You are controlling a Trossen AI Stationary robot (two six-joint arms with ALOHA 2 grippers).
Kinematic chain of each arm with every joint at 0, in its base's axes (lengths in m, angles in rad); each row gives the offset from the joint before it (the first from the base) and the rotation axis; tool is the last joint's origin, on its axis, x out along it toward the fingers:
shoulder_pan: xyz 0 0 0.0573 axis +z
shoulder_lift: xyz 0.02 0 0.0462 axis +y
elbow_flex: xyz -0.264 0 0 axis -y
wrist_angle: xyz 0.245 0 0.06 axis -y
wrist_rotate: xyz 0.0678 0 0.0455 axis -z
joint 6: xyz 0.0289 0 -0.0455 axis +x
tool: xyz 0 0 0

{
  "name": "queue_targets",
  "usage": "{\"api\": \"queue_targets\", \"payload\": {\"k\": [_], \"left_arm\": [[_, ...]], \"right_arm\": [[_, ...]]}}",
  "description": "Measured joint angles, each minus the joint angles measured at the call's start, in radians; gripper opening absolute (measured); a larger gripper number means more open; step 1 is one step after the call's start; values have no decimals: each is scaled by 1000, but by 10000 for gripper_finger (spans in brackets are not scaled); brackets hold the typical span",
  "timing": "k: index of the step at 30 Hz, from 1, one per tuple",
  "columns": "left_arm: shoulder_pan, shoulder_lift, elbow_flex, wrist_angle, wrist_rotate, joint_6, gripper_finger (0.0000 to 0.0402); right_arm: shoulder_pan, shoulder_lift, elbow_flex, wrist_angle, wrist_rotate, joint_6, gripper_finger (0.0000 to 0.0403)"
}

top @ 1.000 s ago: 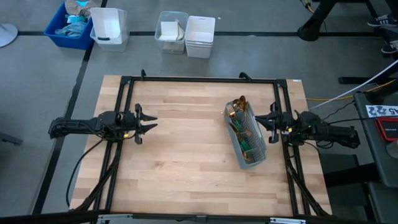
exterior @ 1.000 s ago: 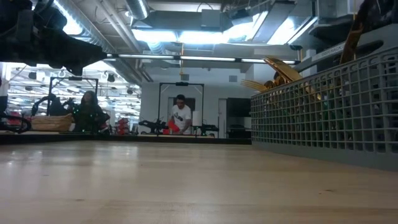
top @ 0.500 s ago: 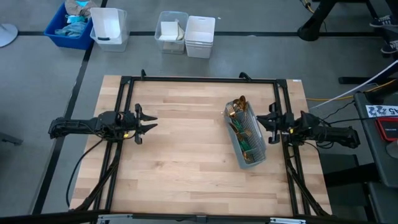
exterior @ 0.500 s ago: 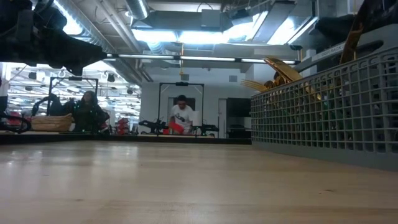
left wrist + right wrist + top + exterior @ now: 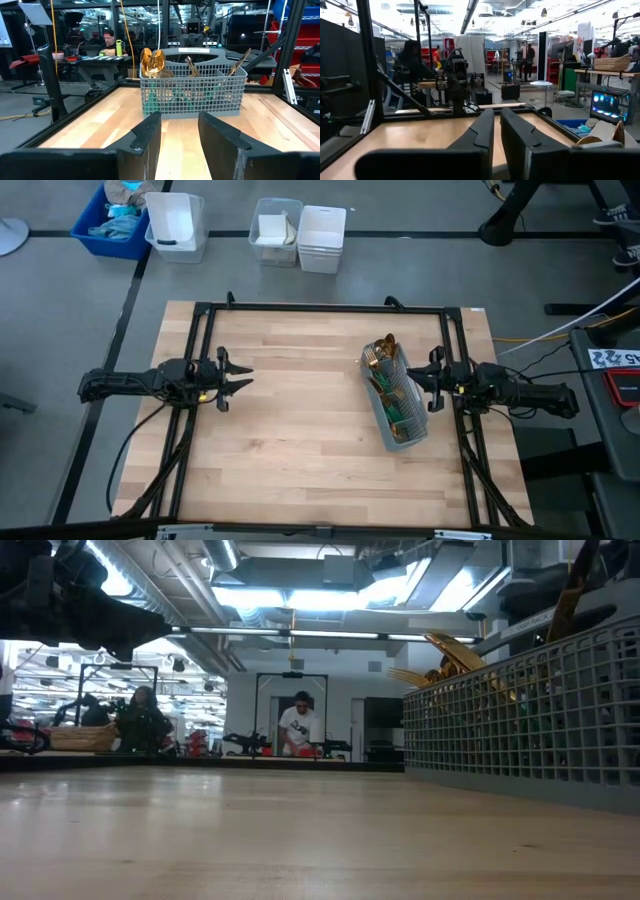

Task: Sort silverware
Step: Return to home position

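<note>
Silverware: all of the silverware sits in the mesh basket near the desk's right edge, with gold heads bunched at its far end.
Handling: I judge each piece light, stiff and slippery on the polished head, so I'd pinch the slim green handle mid-length.
Left arm: level over the left edge; the left pincer is moderately wide and empty.
Right arm: level; the right pincer is just beside the basket, narrow, almost closed, and holds nothing.
</note>
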Motion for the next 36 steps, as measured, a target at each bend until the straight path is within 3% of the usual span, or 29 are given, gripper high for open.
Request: {"api": "queue_targets", "payload": {"k": [17, 36], "left_arm": [[0, 0, 0, 0, 0, 0, 123], [0, 0, 0, 0, 0, 0, 123]], "right_arm": [[0, 4, 0, -95, 41, -5, 37], [-1, 2, -4, -20, 13, 1, 37]]}}
